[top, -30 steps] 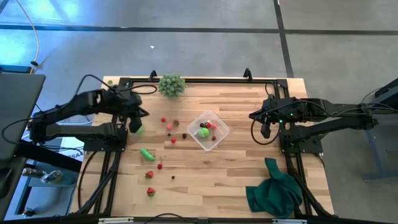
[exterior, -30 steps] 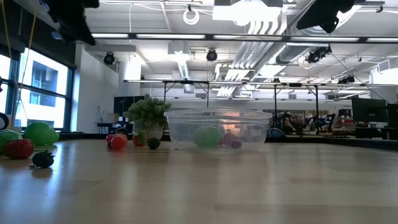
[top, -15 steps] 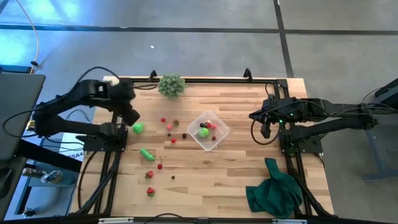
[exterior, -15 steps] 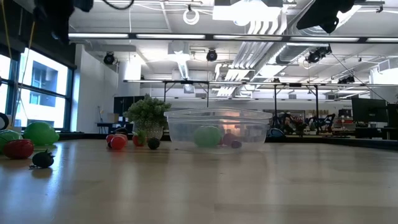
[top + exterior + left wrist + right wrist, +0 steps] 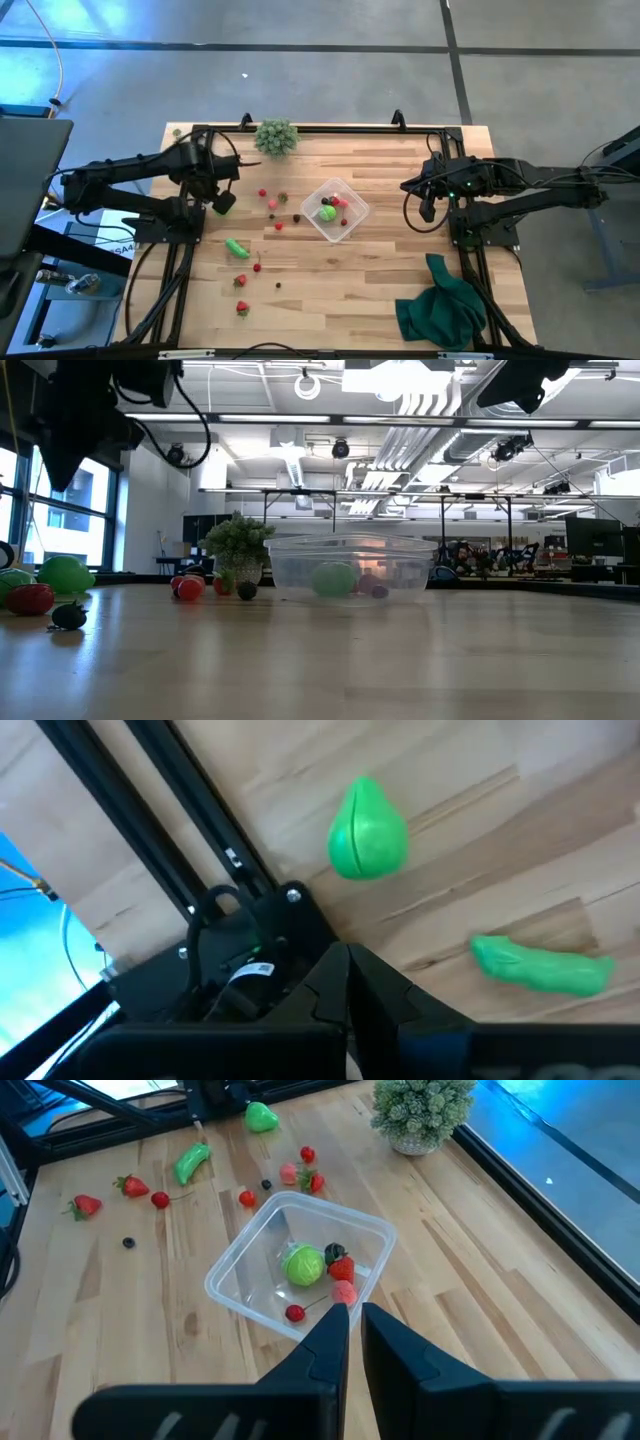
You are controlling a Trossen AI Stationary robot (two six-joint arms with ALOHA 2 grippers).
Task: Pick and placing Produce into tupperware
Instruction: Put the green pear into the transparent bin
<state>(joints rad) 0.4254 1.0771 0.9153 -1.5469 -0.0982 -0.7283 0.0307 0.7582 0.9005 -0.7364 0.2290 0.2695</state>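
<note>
The clear tupperware (image 5: 335, 209) stands mid-table and holds a round green piece (image 5: 304, 1266) and a few red and dark pieces. Loose produce lies to its left: red berries (image 5: 272, 204), an oblong green piece (image 5: 236, 247), and a green pear-shaped piece (image 5: 367, 830) resting on the wood by the left rail. My left gripper (image 5: 222, 200) hangs shut above that pear, pointing down, apart from it. Beyond the tupperware's right side, my right gripper (image 5: 350, 1320) waits shut with nothing in it.
A pale green bushy clump (image 5: 275, 137) stands at the far edge. A dark green cloth (image 5: 445, 305) lies bunched at the near right corner. Black frame rails (image 5: 200, 810) run along the table's left side close to the pear. Bare wood lies near the front edge.
My left gripper drew up and back toward the far left, then came down again over the green pear, tipping to point down and rolling as it went. It stayed shut. The pear has stayed in the same place on the table.
</note>
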